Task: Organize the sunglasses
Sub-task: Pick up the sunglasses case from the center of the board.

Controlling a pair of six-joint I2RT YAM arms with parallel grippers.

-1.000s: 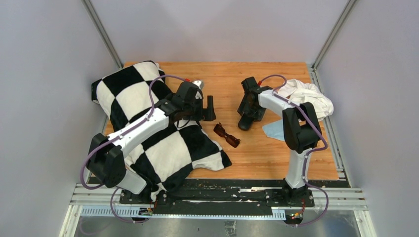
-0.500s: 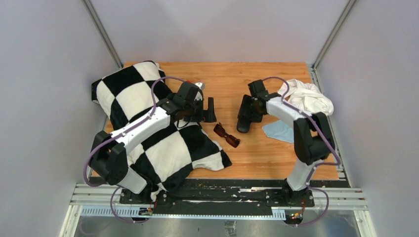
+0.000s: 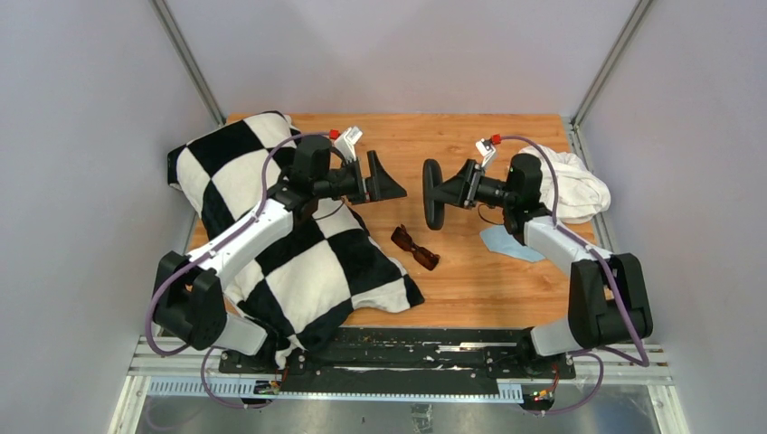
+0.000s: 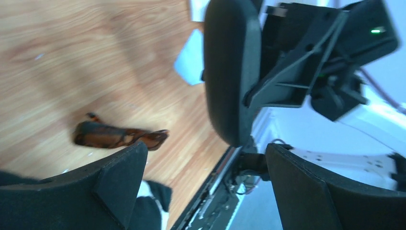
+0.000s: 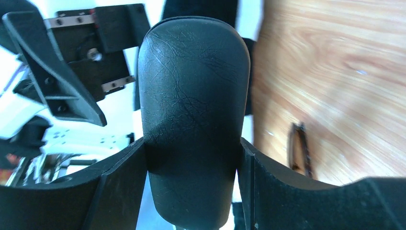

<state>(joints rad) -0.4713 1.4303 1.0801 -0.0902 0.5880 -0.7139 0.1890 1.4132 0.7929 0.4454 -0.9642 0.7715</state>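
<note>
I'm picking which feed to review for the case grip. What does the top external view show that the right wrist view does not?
Only top external: the crumpled white cloth, the small light blue cloth, and both arms whole down to their bases.
Only right wrist: close up, the right gripper clamping both sides of the black oval hard case, and the case's creased surface.
Both: that case in the right gripper, the open left gripper facing it, and the reddish-brown sunglasses lying on the wooden table.
</note>
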